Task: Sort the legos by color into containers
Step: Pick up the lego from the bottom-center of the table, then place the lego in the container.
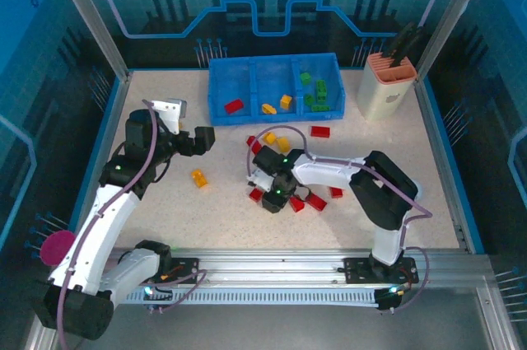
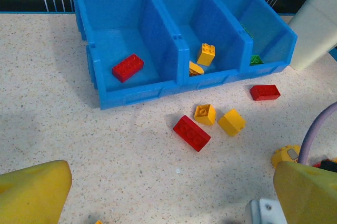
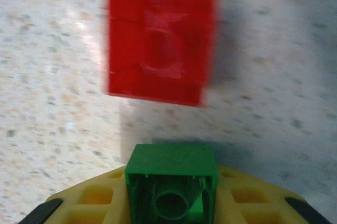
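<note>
My right gripper point(image 1: 272, 192) is shut on a green lego point(image 3: 171, 182), its hollow underside facing the wrist camera between the yellow fingers point(image 3: 95, 200). Just beyond it a red lego point(image 3: 160, 47) lies blurred on the table. The blue three-compartment container point(image 1: 276, 86) stands at the back: a red brick point(image 2: 127, 68) on the left, yellow bricks point(image 2: 206, 54) in the middle, green bricks point(image 1: 317, 91) on the right. My left gripper point(image 2: 171, 203) hangs open over bare table, short of a red brick point(image 2: 191, 133) and two yellow ones point(image 2: 205, 113).
More red bricks point(image 1: 313, 200) lie around the right gripper, one red brick point(image 1: 319, 131) sits near the tray, and an orange one point(image 1: 198, 178) sits by the left arm. A beige holder point(image 1: 387, 86) stands at the back right. A pink disc point(image 1: 58, 245) sits off the table's left edge.
</note>
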Action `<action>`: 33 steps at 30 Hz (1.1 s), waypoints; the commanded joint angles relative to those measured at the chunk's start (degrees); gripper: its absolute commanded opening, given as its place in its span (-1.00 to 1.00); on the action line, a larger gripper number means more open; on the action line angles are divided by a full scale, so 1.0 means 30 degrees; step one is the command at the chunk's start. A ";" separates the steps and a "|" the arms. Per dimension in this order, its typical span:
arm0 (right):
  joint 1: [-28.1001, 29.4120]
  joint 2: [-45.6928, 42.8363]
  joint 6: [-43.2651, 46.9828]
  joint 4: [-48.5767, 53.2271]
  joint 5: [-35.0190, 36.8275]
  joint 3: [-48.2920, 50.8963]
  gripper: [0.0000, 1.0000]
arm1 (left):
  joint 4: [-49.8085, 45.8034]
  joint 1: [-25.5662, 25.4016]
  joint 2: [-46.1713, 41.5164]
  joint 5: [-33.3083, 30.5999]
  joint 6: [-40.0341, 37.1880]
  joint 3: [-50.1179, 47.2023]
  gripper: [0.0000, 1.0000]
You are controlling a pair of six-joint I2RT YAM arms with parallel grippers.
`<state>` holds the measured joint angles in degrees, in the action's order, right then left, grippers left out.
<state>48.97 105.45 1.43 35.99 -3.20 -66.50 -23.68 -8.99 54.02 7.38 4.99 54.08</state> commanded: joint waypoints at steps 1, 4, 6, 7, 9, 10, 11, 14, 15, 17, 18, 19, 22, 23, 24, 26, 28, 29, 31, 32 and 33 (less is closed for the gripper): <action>-0.1789 -0.1484 -0.0846 0.0192 -0.0251 0.0002 -0.41 | 0.0270 0.0156 -0.0018 0.0134 -0.0002 -0.0091 0.99; -0.3717 -0.2443 -0.0975 0.0425 -0.0091 -0.0810 -0.44 | 0.0189 0.0156 -0.0069 0.0079 -0.0047 -0.0069 0.99; -0.5180 -0.2881 -0.0903 0.0641 0.0299 -0.1720 -0.45 | 0.0189 0.0156 -0.0091 0.0032 -0.0076 -0.0099 0.99; -0.5885 -0.2999 -0.0831 0.0750 0.0607 -0.2274 -0.45 | 0.0187 0.0154 -0.0131 0.0010 -0.0084 -0.0099 0.99; -0.7026 -0.2890 -0.0697 0.0858 0.1524 -0.3435 -0.45 | 0.0189 0.0156 -0.0106 -0.0056 -0.0112 -0.0099 0.99; -0.7671 -0.2696 -0.0634 0.0851 0.2049 -0.4086 -0.45 | 0.0189 0.0156 -0.0077 -0.0058 -0.0119 -0.0076 0.99; -0.8104 -0.2391 -0.0554 0.0740 0.2637 -0.4662 -0.45 | 0.0187 0.0156 -0.0049 -0.0042 -0.0115 -0.0069 0.99; -0.9373 -0.1045 -0.0471 0.0033 0.3793 -0.6546 -0.44 | 0.0167 0.0156 0.0110 0.0028 -0.0084 -0.0012 0.99; -0.9702 -0.0513 -0.0477 -0.0266 0.4066 -0.7316 -0.44 | 0.0117 0.0155 0.0170 0.0031 -0.0103 0.0018 0.99; -1.0227 0.0815 -0.0448 -0.0662 0.4455 -0.8665 -0.44 | 0.0101 0.0156 0.0238 0.0031 -0.0112 0.0073 0.99; -1.0487 0.1546 -0.0448 -0.0806 0.4509 -0.9431 -0.44 | 0.0036 0.0186 0.0273 0.0009 -0.0152 0.0105 0.99; -1.0723 0.2141 -0.0435 -0.1031 0.4473 -1.0010 -0.44 | 0.0014 0.0182 0.0275 -0.0042 -0.0232 0.0135 0.99; -1.1320 0.4357 -0.0292 -0.1169 0.4154 -1.2219 -0.44 | -0.0120 0.0215 0.0353 -0.0404 -0.0350 0.0299 0.99; -1.1468 0.5218 -0.0153 -0.0938 0.4231 -1.3101 -0.44 | -0.0295 0.0215 0.0442 -0.0436 -0.0446 0.0443 0.99; -1.1587 0.6054 -0.0043 -0.0663 0.4260 -1.3970 -0.43 | -0.0470 0.0211 0.0563 -0.0520 -0.0464 0.0565 0.99; -1.1806 0.7384 -0.0034 -0.0328 0.4304 -1.5401 -0.42 | -0.0540 0.0208 0.0641 -0.0513 -0.0493 0.0626 0.99; -1.2005 0.8392 -0.0255 -0.0118 0.4096 -1.6522 -0.41 | -0.0540 0.0215 0.0678 -0.0620 -0.0493 0.0583 0.99; -1.2071 0.8794 -0.0369 -0.0051 0.4021 -1.7021 -0.40 | -0.0587 0.0215 0.0736 -0.0679 -0.0544 0.0603 0.99; -1.2133 0.9176 -0.0491 0.0214 0.3856 -1.7907 -0.36 | -0.0719 0.0215 0.0885 -0.0750 -0.0581 0.0733 0.99; -1.2134 0.9854 -0.0520 0.0344 0.3879 -1.8322 -0.33 | -0.0749 0.0215 0.0940 -0.0744 -0.0610 0.0751 0.99; -1.2123 1.0136 -0.0536 0.0536 0.3847 -1.8725 -0.29 | -0.0721 0.0215 0.0976 -0.0706 -0.0610 0.0751 0.99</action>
<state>12.97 134.10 0.27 35.57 8.99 -118.10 -24.75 -8.78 56.64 6.02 4.29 54.24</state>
